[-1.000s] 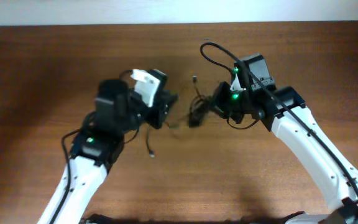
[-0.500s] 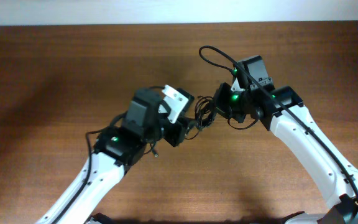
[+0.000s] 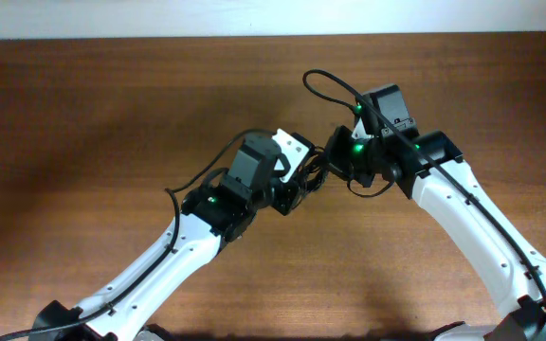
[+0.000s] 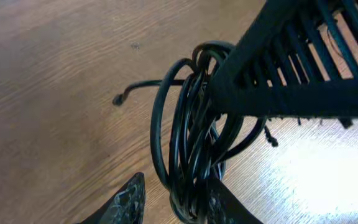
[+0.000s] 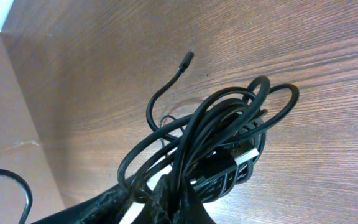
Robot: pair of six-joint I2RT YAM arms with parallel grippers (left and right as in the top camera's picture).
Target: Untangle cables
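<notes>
Cables (image 3: 313,176) sit as one dark knot between the two arms in the overhead view, just right of the middle of the table (image 3: 64,114). The left gripper (image 3: 295,192) reaches in from the near left and the right gripper (image 3: 336,161) from the near right. Their tips almost meet at the bundle, and from above the bundle looks lifted clear of the wood.

From the left wrist, the left gripper (image 4: 176,191) has its jaws apart, one on each side of the stacked loops. A gap shows between the left jaw and the wire, so I judge it is not pinching. A ribbed finger (image 4: 291,74) of the right gripper crosses above, and a free plug end (image 4: 118,99) trails out to the left.

From the right wrist, the right gripper (image 5: 166,194) is clamped tight on the cables where several strands gather. The loops fan out beyond it and one loose end (image 5: 188,57) curls upward.

To do this step well, the left jaws should close on a single outer loop rather than the whole coil. That loop should then be drawn away slowly to the left while the right grip anchors the rest. Grabbing every strand would likely only tighten the knot.
</notes>
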